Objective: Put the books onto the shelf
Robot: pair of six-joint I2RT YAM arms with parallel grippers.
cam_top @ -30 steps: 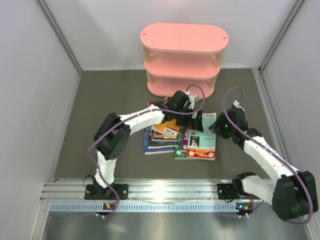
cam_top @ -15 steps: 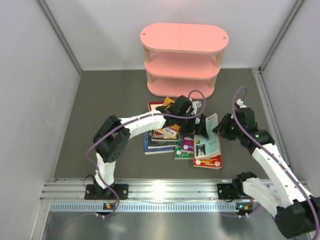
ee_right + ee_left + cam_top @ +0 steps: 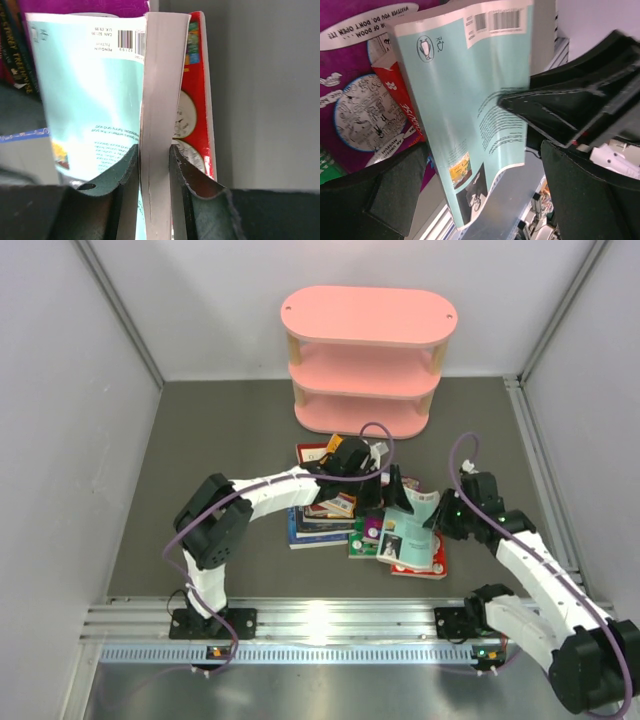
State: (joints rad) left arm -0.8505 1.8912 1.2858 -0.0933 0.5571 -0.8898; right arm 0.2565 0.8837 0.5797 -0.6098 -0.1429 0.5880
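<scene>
Your right gripper (image 3: pixel 154 150) clamps the thick teal paperback (image 3: pixel 90 100).
Your left gripper (image 3: pixel 386 488) gapes wide, arm reaching over the book pile (image 3: pixel 318 522).

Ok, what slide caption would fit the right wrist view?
Right gripper clamped on the page edge of the teal book, a red book alongside.
</scene>
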